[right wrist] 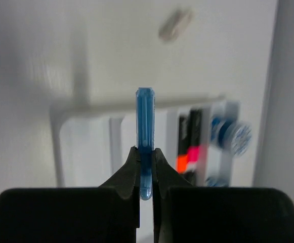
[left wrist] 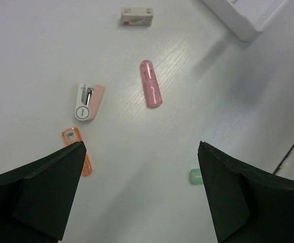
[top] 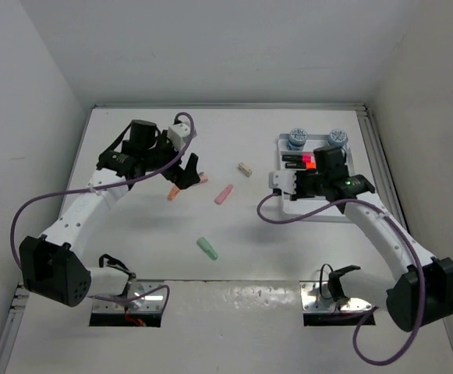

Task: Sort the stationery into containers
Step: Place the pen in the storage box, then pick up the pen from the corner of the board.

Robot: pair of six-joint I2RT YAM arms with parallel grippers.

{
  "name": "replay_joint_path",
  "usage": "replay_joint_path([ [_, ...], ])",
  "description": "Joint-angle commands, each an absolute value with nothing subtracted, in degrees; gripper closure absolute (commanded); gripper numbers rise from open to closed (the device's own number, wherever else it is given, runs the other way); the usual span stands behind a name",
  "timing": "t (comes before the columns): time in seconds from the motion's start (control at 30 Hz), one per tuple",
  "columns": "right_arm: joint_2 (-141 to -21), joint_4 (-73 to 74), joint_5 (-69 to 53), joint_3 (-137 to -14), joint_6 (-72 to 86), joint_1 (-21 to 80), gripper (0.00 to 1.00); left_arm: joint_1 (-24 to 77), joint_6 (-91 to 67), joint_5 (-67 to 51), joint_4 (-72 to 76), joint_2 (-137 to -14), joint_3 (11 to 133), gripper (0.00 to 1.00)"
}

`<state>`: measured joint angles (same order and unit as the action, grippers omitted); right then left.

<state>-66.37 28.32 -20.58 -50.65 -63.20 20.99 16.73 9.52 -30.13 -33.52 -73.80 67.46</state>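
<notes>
Left gripper: your left gripper (left wrist: 141, 147) hangs wide open over the table, with nothing between its fingers.
Orange stub: the orange stub (left wrist: 72, 135) lies right at the left finger's tip at lower left, partly hidden behind it.
Stapler: a small pink-and-white stapler (left wrist: 88, 100) lies just above the orange stub, left of centre.
Pink stub: the pink stub (left wrist: 151, 90) lies ahead of the open jaws near the frame's middle, apart from both fingers.
Green stub: the green stub (left wrist: 195, 176) peeks out beside the right finger at lower right.
Beige block: the beige block (left wrist: 136, 16) sits at the top edge, well ahead of the gripper.
Right gripper: your right gripper (right wrist: 145, 157) is clamped on the blue stub (right wrist: 145, 116), which stands upright out of the fingertips.
Tray: the white tray (right wrist: 91, 107) lies below the held stub, across the middle of that wrist frame.
Markers: black markers (right wrist: 190, 147) with orange and pink ends lie in the tray, just right of the stub.
Pots: two blue-white pots (right wrist: 235, 134) stand at the tray's right end, blurred.
</notes>
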Motion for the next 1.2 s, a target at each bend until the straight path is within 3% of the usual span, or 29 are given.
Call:
replay_joint_path([
  [0.0, -65.48, 39.79, -25.31, -47.91, -71.94, 12.41, 1.00, 17.49, 10.27, -22.66, -28.03, -74.26, 66.09, 0.00],
  [0.13, -68.46, 49.64, -27.24, -48.78, -81.19, -1.79, 1.00, 17.67, 15.03, -28.73, -28.57, -74.97, 64.79, 0.00],
  [0.33, -77.24, 53.87, -27.69, -52.73, -93.24, -14.39, 1.00, 20.90, 15.88, -33.05, -25.57, -74.44, 61.62, 0.00],
  [0.63, -87.00, 51.07, -24.44, -55.98, -100.11, -19.95, 1.00, 25.84, 25.21, -31.37, -25.83, -74.96, 56.25, 0.07],
  [0.73, -88.85, 49.57, -22.42, -55.46, -100.28, -20.57, 0.82, 26.72, 37.57, -34.27, -33.28, -76.63, 55.55, 0.08],
  [0.77, -88.86, 49.48, -22.15, -55.20, -100.28, -20.91, 0.68, 26.89, 39.62, -34.71, -34.18, -76.90, 55.11, 0.09],
  [0.87, -87.54, 49.39, -22.94, -54.23, -99.67, -21.44, 0.55, 29.08, 46.92, -35.25, -36.39, -77.78, 53.10, 0.12],
  [1.0, -83.42, 50.27, -26.36, -55.62, -92.41, -21.27, 0.51, 32.43, 52.29, -34.02, -34.90, -79.71, 50.54, 0.19],
  [1.17, -78.07, 56.15, -34.62, -61.43, -75.37, -17.85, 0.49, 35.94, 57.64, -33.40, -33.05, -82.87, 48.43, 0.21],
])
